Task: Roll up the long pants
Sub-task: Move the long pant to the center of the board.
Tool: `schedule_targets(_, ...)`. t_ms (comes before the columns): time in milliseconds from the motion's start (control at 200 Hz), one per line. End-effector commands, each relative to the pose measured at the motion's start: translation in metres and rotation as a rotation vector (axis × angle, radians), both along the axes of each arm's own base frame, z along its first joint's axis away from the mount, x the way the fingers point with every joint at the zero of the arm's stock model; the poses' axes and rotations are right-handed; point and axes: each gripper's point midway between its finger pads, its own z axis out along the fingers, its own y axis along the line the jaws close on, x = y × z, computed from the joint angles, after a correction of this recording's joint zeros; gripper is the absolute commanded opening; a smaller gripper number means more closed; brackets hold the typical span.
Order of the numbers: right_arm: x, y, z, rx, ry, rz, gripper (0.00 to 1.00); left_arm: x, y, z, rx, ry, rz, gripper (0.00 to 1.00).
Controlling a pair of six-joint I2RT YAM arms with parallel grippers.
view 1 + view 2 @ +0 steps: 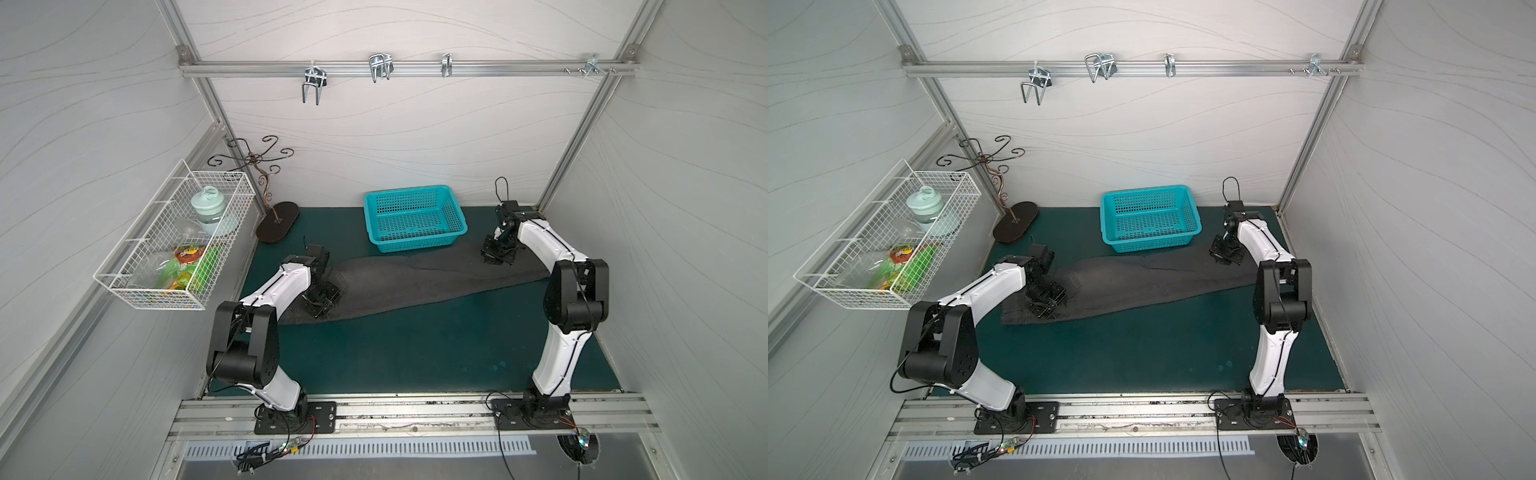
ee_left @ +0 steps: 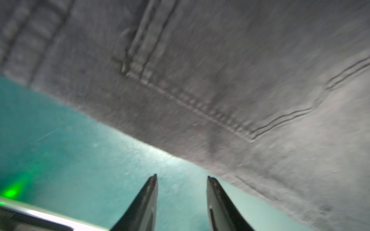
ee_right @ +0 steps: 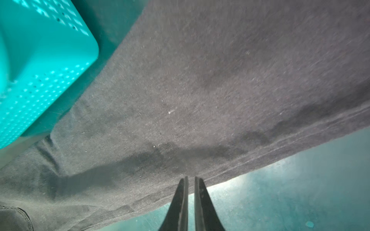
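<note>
1. Both top views: noted pants flat and unrolled on green mat, stretched across the table from arm to arm, wide end on the left, narrow end on the right.
2. Same views: logged teal basket behind the pants, its front wall just beside their far edge.
3. Same views: found left gripper low over the wide end and right gripper low over the narrow end (jaw gaps too small to read from up here).
4. Left wrist: saw left gripper with fingers clearly apart and nothing between them, tips over bare mat just short of the pants' edge; stitched seams visible, picture blurred.
5. Right wrist: saw right gripper parted by a narrow slit only, with no cloth seen pinched, tips at the hemmed edge of the pants; basket corner close against the cloth, mat past the hem.
</note>
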Motion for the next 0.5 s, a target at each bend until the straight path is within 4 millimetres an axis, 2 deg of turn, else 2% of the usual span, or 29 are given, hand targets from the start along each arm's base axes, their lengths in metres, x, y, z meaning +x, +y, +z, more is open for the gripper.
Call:
schedule_targets(0,0.001,0.003,0.004,0.012,0.001,0.031,0.13,0.02,0.003,0.002,0.028,-0.053,0.025,0.44)
schedule_targets(375,0.0,0.004,0.005,0.012,0.007,0.05,0.12,0.021,0.002,-0.009,0.052,-0.029,0.008,0.44)
schedule_targets(420,0.0,0.003,0.004,0.014,0.011,0.046,0.12,0.019,0.003,-0.011,0.056,-0.021,0.007,0.41)
schedule_targets(495,0.001,0.004,0.004,0.019,0.013,0.048,0.12,0.016,0.004,-0.013,0.061,-0.012,0.002,0.31)
